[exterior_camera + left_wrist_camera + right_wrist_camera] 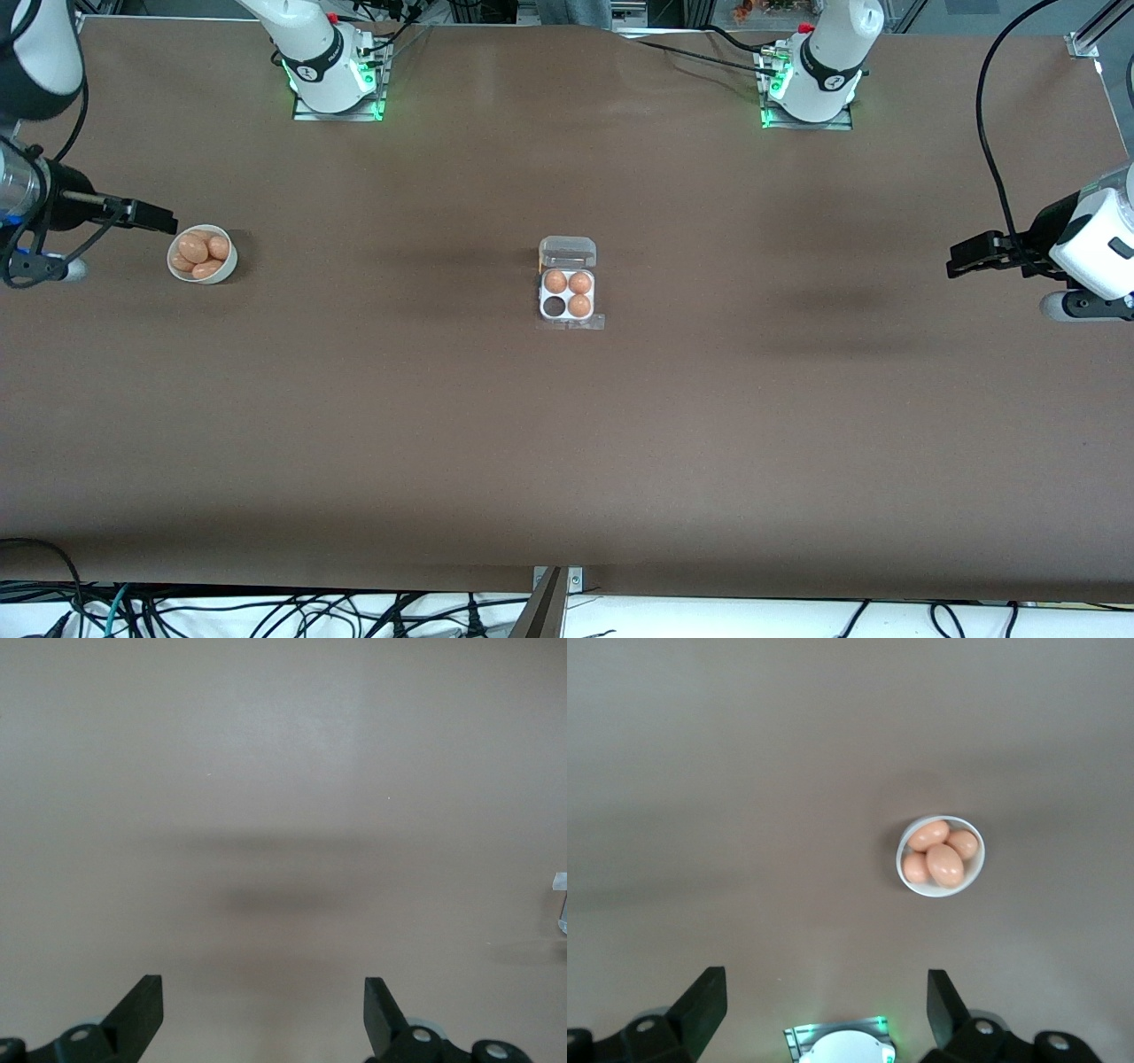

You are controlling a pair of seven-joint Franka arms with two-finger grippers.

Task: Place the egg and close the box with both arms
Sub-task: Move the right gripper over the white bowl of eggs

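Egg [195, 247] first: it's in the bowl [227, 267], mid-left of frame. Both my tools, right tool [151, 215] and left tool [970, 257], hang open and empty. I'd pinch softly, then fill the box's [567, 295] empty lower-left cell.

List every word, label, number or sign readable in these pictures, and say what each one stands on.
No text can be read.
Round marks on the black bands of the two white robot arms' bases: too small to read.
Clear plastic four-cell egg box, round white bowl of orange-brown eggs, brown table: no labels.
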